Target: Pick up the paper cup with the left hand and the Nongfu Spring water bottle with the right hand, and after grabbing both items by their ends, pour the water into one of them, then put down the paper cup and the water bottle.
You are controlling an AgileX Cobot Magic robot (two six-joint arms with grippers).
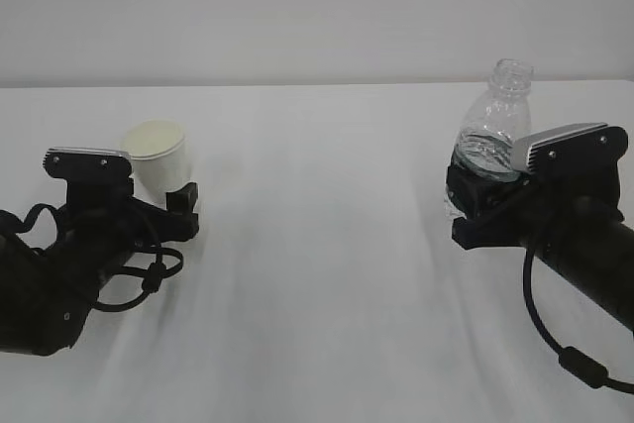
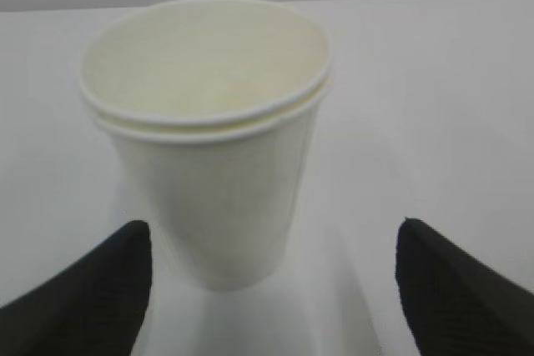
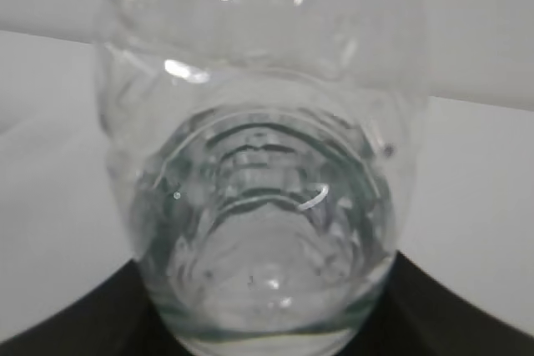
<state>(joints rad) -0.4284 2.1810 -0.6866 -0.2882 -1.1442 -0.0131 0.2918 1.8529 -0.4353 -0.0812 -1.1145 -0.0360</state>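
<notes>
The paper cup (image 1: 156,154) stands upright on the white table (image 1: 327,274) at the left, cream-white with a rolled rim. My left gripper (image 1: 166,195) is open wide just in front of the paper cup (image 2: 209,164). In the left wrist view my left gripper (image 2: 271,252) has its left finger close to the cup wall and its right finger well clear. At the right, my right gripper (image 1: 474,200) is shut on the lower part of the clear, capless water bottle (image 1: 492,126). In the right wrist view the bottle (image 3: 263,206), with water in it, fills my right gripper (image 3: 265,310).
A plain white wall (image 1: 317,7) rises behind the table's far edge. The right arm's thick black cable (image 1: 555,339) loops down over the table at the front right.
</notes>
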